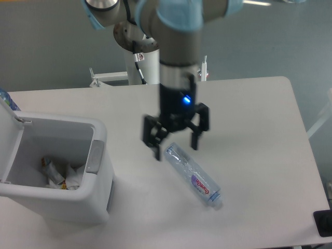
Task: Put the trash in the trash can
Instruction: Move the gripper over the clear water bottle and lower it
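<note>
- The end effector (175, 143) hangs over the table (249, 119) with its fingers spread wide and nothing between them; it is a little blurred, so its exact height above the surface cannot be read.
- Directly below and slightly to its right lies the bottle (192, 175), flat on its side and running diagonally, base end up near the fingers and capped end down toward the front edge.
- The fingers sit near the bottle's base end, not over its middle. A grip taken there would likely leave the long capped end hanging, so the bottle could swing or slip out during the carry.
- The finger line crosses the bottle's long axis. If the fingers close along it instead of across it, they would probably push it away without clamping it.
- A clear, thin, round bottle will likely roll under a glancing touch and crush under a hard squeeze; either could spoil the hold.
- The trash can (98, 155) stands well apart at the left, lid raised, with the crumpled carton (62, 174) already lying inside.
- The bottle looks long against the can's opening, so a level release could catch on the rim and bounce back onto the table.
</note>
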Controlling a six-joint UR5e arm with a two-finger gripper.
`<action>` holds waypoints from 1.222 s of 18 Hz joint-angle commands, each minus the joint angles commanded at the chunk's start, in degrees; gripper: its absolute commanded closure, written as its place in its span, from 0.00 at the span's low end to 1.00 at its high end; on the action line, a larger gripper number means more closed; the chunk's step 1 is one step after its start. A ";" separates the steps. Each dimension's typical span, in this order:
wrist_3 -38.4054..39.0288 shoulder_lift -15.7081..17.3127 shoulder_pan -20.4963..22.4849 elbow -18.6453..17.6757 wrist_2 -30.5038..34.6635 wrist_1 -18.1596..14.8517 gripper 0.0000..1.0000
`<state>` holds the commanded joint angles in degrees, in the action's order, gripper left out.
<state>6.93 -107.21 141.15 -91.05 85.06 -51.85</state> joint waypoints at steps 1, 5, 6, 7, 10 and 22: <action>1.40 -1.23 0.00 -0.09 1.84 0.00 0.00; 2.03 -5.63 1.31 0.26 6.34 0.09 0.00; 1.94 -6.60 1.93 0.52 6.52 0.09 0.00; 1.86 -7.65 2.63 0.44 6.52 0.17 0.00; 1.33 -9.85 2.99 1.14 6.08 0.35 0.00; 1.33 -17.85 0.35 4.04 6.17 0.97 0.00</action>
<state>8.26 -125.07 141.50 -87.01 91.23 -50.89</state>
